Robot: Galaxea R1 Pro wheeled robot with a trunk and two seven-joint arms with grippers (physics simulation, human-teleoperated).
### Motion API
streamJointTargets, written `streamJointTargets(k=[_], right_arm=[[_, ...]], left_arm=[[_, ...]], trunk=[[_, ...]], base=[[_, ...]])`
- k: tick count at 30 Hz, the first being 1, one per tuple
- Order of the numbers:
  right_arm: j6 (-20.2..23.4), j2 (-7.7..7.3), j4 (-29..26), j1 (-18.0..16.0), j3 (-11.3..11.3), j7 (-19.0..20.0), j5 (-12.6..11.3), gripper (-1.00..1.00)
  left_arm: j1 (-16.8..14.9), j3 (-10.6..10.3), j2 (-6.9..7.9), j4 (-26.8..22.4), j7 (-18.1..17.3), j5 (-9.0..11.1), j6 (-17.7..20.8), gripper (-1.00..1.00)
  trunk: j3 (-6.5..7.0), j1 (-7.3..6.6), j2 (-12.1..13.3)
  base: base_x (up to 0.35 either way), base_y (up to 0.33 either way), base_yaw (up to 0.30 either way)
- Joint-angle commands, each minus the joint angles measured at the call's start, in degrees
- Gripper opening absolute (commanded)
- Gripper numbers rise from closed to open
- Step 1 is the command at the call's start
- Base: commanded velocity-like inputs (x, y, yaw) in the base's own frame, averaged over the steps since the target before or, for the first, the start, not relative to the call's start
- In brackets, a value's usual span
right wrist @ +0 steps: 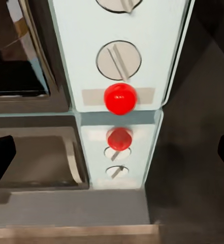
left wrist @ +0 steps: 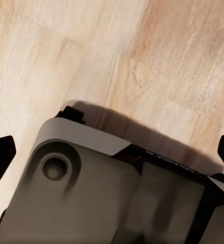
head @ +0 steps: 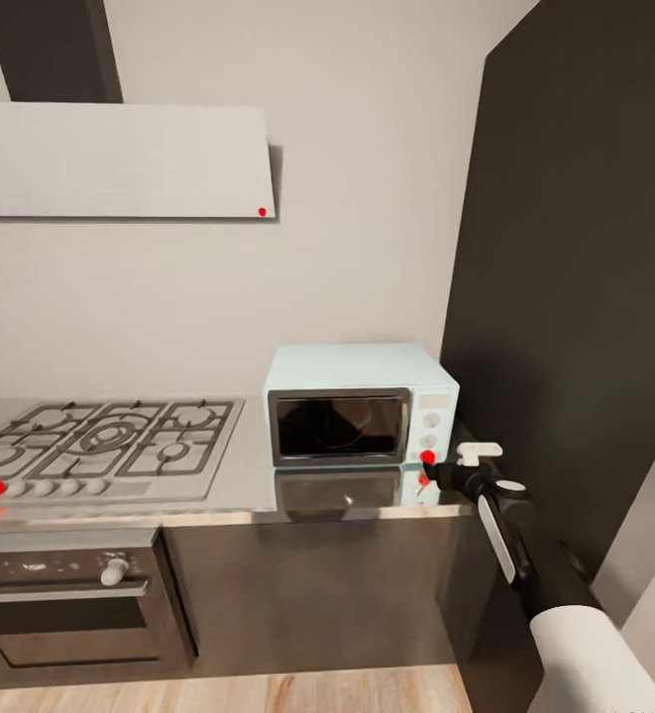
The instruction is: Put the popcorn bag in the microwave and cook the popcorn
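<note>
in the head view, the right gripper (head: 444, 467) is being held just in front of the microwave (head: 359, 401), level with its red light (head: 427, 457) at the foot of the control panel, so the light is lying straight ahead of the fingertips. the microwave is being seen standing on the countertop (head: 248, 485), right of the gas hob (head: 99, 446), its dark door shut; whether the popcorn bag is lying behind the glass cannot be told. the right arm is judged the nearer one.

in the left wrist view, the wood floor (left wrist: 142, 56) and the robot's base (left wrist: 101, 188) are being looked down on; the left fingertips (left wrist: 1, 157) are being held wide apart.

in the right wrist view, the red light (right wrist: 120, 98) is being framed under a white knob (right wrist: 119, 61), with its mirror image below it in the countertop (right wrist: 66, 208). the dark fingertips (right wrist: 0, 157) are being kept spread wide, holding nothing.
</note>
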Motion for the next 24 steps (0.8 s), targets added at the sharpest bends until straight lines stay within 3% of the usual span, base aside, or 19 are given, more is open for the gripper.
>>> streamJointTargets(k=[1,24], right_arm=[[0.3,-0.01,0.1,0.0,-0.1,0.3,0.2,1.0],[0.1,-0.12,2.8,0.0,-0.4,1.0,-0.1,1.0]], left_arm=[[0.0,-0.5,-0.02,0.0,0.2,0.4,-0.2,1.0],[0.0,-0.5,0.09,0.0,0.2,0.4,-0.2,1.0]], trunk=[[-0.08,0.02,-0.1],[-0.08,0.02,-0.1]], base=[[0.143,0.0,0.0],[0.033,0.0,0.0]])
